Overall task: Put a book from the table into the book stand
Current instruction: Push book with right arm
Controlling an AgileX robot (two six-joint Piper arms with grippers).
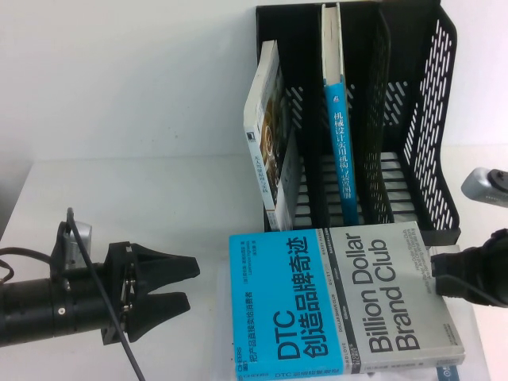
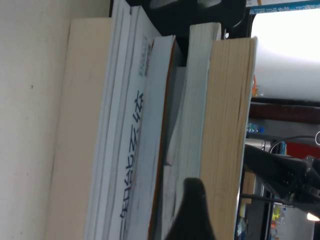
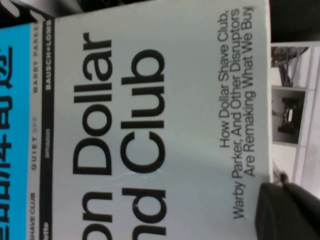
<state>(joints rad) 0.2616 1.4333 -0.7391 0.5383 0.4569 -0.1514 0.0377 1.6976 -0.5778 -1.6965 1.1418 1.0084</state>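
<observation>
Two grippers flank the book [image 1: 341, 302], flat on a stack of books before the book stand [image 1: 429, 119]. Left gripper [image 1: 186, 284] hangs jaws apart; right gripper [image 1: 435, 270] jaws clamp the book's edge. Next: push it toward the left gripper, lift, upend it into a free slot

I count more than three books: one cyan-and-grey book [image 1: 341, 302] flat on a stack of others, and two standing in one black book stand [image 1: 429, 119]. I have two grippers, left gripper [image 1: 181, 284] and right gripper [image 1: 444, 274].
</observation>
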